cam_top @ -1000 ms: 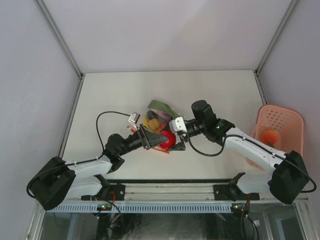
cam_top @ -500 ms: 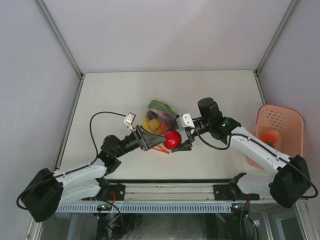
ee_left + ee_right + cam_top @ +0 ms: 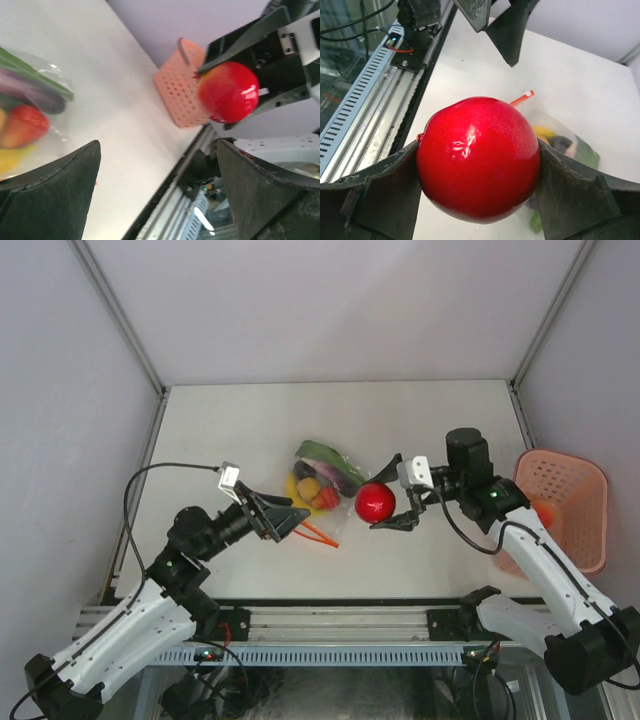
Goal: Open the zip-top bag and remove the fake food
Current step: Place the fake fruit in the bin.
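Here we go, one piece is out of the bag; the right jaws are clamped around a glossy round red plastic toy fruit [image 3: 478, 159], carried in the air above the white table [image 3: 230, 430], between the bag and the pink perforated plastic basket [image 3: 560, 455] at the right edge; something orange already lies in that basket, though it is half hidden and I cannot say just what.

The left jaws stand wide open with nothing in them, high over the table, just beside the near-left edge of the clear crinkly zip-top bag [image 3: 322, 472]; the bag lies mid-table, its thin red-orange zip strip [image 3: 318, 534] toward the arms; inside it show yellow, orange, small red, dark purple and long green toy pieces.

So the step in hand looks like the removal itself, with the bag apparently open; next, by my reckoning, the red fruit wants carrying across and dropping in the basket, while the free left jaws take hold of the bag's edge, since several pieces remain inside.
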### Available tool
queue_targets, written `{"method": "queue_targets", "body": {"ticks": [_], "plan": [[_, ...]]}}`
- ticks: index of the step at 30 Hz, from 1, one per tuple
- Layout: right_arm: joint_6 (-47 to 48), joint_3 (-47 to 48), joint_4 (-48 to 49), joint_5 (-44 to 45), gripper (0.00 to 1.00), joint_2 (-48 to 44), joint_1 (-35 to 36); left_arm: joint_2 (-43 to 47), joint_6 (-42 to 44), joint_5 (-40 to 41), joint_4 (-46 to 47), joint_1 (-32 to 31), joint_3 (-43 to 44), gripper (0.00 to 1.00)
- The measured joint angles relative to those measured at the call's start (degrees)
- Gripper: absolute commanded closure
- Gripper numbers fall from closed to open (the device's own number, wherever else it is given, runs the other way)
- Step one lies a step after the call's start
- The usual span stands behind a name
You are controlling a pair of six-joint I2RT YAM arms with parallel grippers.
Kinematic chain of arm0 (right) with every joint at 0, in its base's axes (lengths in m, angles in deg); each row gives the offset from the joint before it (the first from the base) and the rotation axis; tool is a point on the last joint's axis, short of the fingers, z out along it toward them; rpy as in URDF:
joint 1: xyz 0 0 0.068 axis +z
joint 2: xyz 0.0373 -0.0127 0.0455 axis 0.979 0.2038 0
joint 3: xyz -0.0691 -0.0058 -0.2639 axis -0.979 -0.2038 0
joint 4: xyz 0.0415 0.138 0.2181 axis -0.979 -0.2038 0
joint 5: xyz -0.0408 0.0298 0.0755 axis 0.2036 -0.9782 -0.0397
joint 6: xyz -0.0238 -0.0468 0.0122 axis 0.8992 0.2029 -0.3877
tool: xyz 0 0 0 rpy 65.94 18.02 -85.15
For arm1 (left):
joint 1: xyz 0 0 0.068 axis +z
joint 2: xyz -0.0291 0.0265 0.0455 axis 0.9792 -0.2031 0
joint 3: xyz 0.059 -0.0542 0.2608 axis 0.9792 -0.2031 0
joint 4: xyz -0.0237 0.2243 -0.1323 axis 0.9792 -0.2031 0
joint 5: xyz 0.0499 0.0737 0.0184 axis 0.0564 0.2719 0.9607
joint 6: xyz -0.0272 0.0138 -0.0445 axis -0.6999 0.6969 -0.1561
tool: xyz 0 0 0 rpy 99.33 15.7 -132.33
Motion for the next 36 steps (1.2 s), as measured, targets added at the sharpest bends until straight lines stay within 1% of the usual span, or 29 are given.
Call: {"method": "queue_targets", "body": {"ticks": [3, 6, 7, 10, 11, 14, 17, 20, 25, 32, 36], "plan": [[-1.01, 1.88, -2.16, 0.24, 0.87, -1.75, -3.10, -0.72, 6.54, 1.36, -10.43, 1.49, 6.40, 0.00], [-2.67, 5.03, -4.68, 1.68, 0.87, -3.23, -6.95, -3.87, 13.81, 2.54, -20.87, 3.43, 14.08, 0.00], [-2.95, 5.90, -5.31, 2.08, 0.87, -3.65, -8.13, -4.87, 15.74, 2.86, -23.10, 3.87, 15.91, 0.00], [-4.42, 8.20, -7.21, 2.23, 0.86, -5.38, -14.19, -8.07, 23.43, 4.92, -31.30, 4.85, 21.94, 0.00], [-5.07, 8.39, -7.56, 1.97, 0.87, -6.19, -17.20, -8.87, 25.81, 5.64, -33.27, 5.01, 23.30, 0.00], [-6.84, 8.50, -9.01, 2.25, 0.87, -8.50, -25.46, -10.01, 32.52, 8.76, -38.05, 5.55, 25.35, 0.00], [-7.45, 9.60, -12.09, 4.33, 0.87, -9.77, -30.25, -10.03, 37.48, 11.67, -40.37, 6.27, 25.44, 0.00], [-7.56, 11.13, -14.67, 6.69, 0.87, -10.27, -33.07, -10.10, 40.87, 14.01, -40.37, 7.17, 24.72, 0.00], [-7.54, 13.55, -18.36, 9.42, 0.87, -9.57, -39.87, -10.23, 43.28, 17.22, -39.04, 8.04, 21.05, 0.00], [-6.14, 19.04, -24.11, 7.41, 0.87, -4.63, -58.29, -8.92, 44.13, 20.41, -38.69, 9.07, 18.95, 0.00], [-2.89, 24.09, -29.55, 6.01, 0.87, -0.48, -67.82, -7.45, 44.15, 20.76, -37.79, 9.09, 18.93, 0.00]]}}
